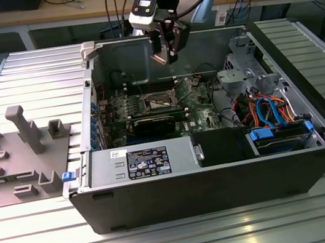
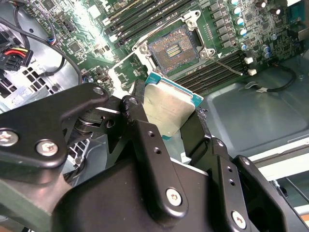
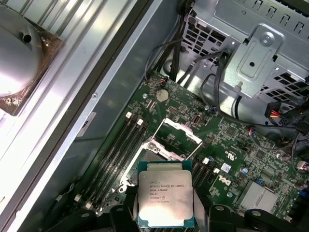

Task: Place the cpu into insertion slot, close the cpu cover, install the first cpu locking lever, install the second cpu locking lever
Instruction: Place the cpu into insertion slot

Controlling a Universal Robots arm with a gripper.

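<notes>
Fingers [image 2: 141, 123] are clamping the cpu [image 2: 170, 107] by two opposite edges, its silver top showing in the first wrist view. The gripper [image 1: 167, 53] is hanging over the open case [image 1: 192, 185], well above the board [image 1: 201, 107] lying inside. Down there the slot [image 2: 174, 47] is sitting with contacts exposed, cover [image 3: 175, 139] tilted up beside it. Cables [image 1: 273, 109] are bunching inside the case toward the exterior view's right.
</notes>
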